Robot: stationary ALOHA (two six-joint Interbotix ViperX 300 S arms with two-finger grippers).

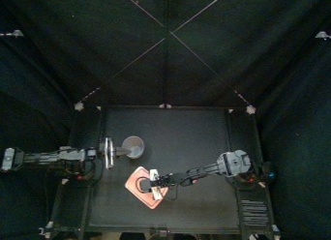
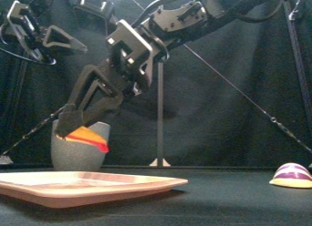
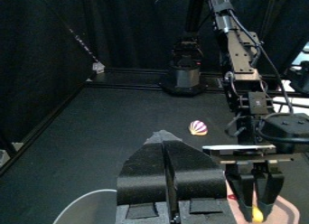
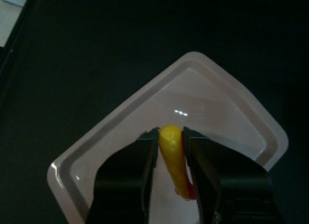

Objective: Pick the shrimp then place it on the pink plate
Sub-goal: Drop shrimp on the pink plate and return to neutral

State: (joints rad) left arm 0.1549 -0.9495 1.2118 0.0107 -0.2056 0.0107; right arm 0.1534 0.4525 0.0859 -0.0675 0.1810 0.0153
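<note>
Orange shrimp (image 2: 83, 137) held above pink plate (image 2: 128, 184)

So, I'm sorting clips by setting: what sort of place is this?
Probably a robotics lab booth: black curtains enclose a small black table, and the robot's right gripper holds a toy shrimp above a pink tray.

The shrimp (image 2: 84, 138) is showing orange-red with yellow. The plate (image 2: 86, 184) is showing pale pink on the black bench (image 2: 232, 195). The cup (image 2: 71, 157) is showing speckled grey. At the right, a toy (image 2: 290, 176) is wearing purple and white stripes.
</note>
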